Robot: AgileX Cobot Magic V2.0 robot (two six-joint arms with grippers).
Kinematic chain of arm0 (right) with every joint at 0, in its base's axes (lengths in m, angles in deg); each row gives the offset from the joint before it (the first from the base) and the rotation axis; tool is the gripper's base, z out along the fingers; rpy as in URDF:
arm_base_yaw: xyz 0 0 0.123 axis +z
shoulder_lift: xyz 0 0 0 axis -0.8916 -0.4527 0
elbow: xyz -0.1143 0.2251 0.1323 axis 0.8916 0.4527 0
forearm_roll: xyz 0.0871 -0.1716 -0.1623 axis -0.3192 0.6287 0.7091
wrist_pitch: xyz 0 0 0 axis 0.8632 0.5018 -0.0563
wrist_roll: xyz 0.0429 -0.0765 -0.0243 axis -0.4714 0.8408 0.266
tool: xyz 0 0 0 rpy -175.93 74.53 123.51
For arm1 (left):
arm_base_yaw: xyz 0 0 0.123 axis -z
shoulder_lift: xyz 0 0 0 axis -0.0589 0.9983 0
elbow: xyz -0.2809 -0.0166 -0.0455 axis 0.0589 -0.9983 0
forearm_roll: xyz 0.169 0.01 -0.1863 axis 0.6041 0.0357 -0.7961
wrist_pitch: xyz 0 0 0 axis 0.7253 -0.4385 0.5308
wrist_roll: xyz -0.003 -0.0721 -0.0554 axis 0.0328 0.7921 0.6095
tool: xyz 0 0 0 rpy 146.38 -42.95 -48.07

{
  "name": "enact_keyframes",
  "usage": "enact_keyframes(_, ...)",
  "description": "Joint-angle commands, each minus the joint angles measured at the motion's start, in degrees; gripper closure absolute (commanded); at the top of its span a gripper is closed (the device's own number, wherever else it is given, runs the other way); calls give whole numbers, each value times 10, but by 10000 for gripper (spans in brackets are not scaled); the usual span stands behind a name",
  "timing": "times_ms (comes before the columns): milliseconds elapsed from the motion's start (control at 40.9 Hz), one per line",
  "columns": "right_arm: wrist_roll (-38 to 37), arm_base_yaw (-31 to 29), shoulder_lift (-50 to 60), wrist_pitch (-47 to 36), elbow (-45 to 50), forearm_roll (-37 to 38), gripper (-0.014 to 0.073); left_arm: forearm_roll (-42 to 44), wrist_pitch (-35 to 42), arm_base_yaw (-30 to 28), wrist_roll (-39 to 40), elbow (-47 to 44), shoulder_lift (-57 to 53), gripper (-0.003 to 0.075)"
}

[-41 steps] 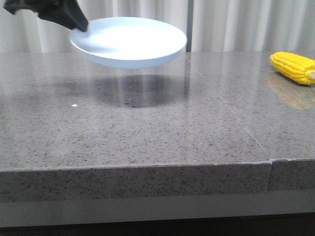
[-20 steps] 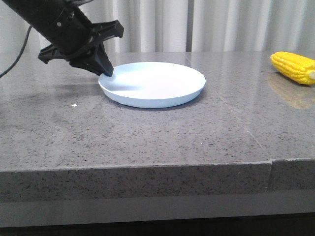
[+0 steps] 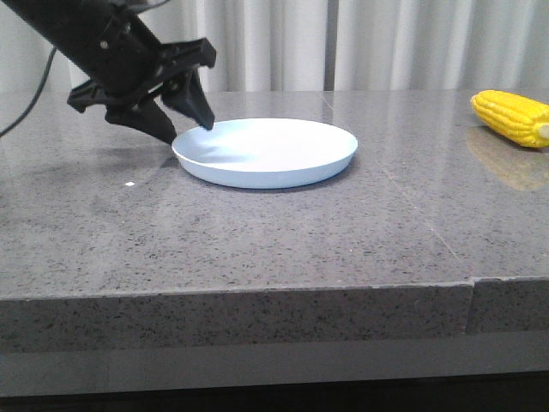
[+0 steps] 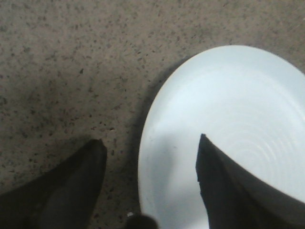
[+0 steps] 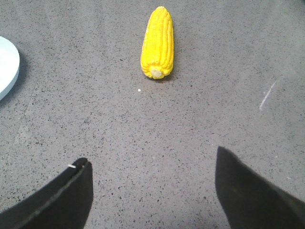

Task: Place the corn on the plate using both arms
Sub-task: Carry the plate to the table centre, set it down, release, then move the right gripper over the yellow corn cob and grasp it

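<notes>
The pale blue-white plate (image 3: pixel 266 152) rests flat on the grey stone table, left of centre in the front view. My left gripper (image 3: pixel 187 129) stands open at the plate's left rim, one finger over the plate (image 4: pixel 228 138) and the other over the table, holding nothing. The yellow corn (image 3: pixel 513 118) lies on the table at the far right. In the right wrist view the corn (image 5: pixel 158 42) lies ahead of my open right gripper (image 5: pixel 151 164), well apart from it, its pale cut end toward the fingers. The right gripper does not show in the front view.
The speckled grey table (image 3: pixel 283 232) has a seam running toward its front edge at the right (image 3: pixel 473 283). Pale curtains (image 3: pixel 386 43) hang behind. A sliver of the plate (image 5: pixel 7 67) shows at the edge of the right wrist view.
The left arm lowered the plate from the air onto the table, then opened its fingers and let go of the rim. The corn has not moved.
</notes>
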Motion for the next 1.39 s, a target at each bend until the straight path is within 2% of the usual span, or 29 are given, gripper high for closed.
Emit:
enact_keyframes(0, 4, -3, -6, -37, -17, 10, 32, 1, 18, 8, -4, 17, -74, 258)
enact_keyframes(147, 4, -3, -6, -37, -17, 10, 32, 79, -1, 41, -4, 17, -145, 258)
enact_keyframes(367, 4, -3, -6, -37, -17, 10, 32, 196, -25, 142, -4, -17, -258, 258)
enact_keyframes(538, 4, -3, -6, -37, -17, 10, 32, 228, -27, 193, -4, -81, -343, 258)
enact_keyframes(782, 4, -3, -6, -37, -17, 10, 32, 281, -92, 204, 3, -184, -483, 258)
enact_keyframes(954, 4, -3, -6, -37, -17, 10, 32, 318, -87, 192, 86, -248, -584, 258)
enact_keyframes(1125, 4, -3, -6, -45, -17, 0, 32, 324, -80, 182, 91, -272, -648, 258)
enact_keyframes(1369, 4, -3, -6, -52, -17, -3, 32, 324, -80, 182, 91, -273, -665, 258)
